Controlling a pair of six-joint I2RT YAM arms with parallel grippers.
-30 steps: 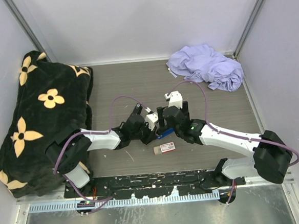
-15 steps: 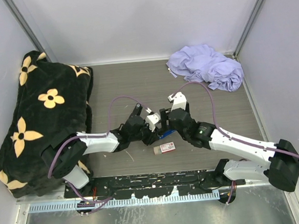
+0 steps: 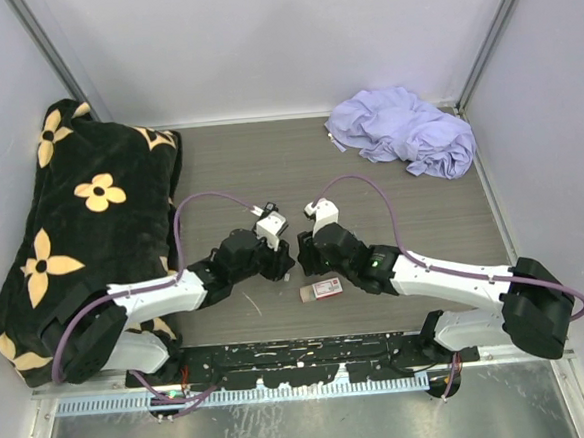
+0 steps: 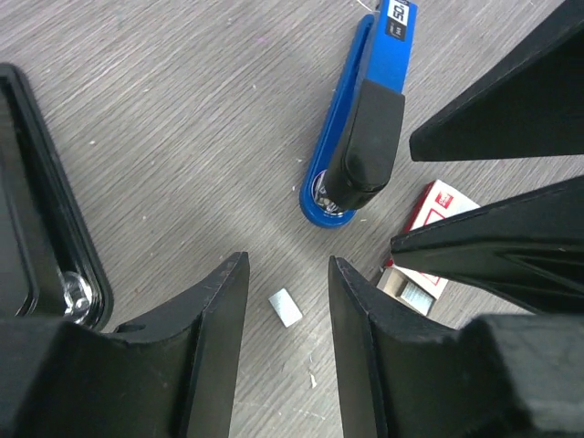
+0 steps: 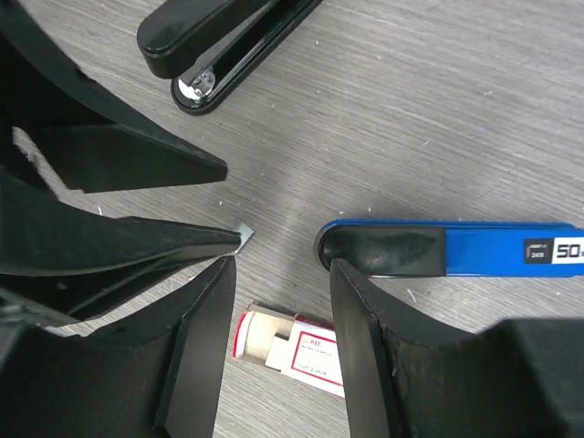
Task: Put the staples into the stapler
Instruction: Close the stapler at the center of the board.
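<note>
Above the surface (image 4: 182,109), left hand (image 4: 285,274) and right hand (image 5: 280,274) hung open, empty (tips close together). Reaching for the staples (image 5: 306,351), they might collide.

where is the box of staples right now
In the top view the staples box lies flat on the table, near its front edge, about mid-width. The right wrist view shows it close beside the blue stapler's rounded end, not touching.
</note>
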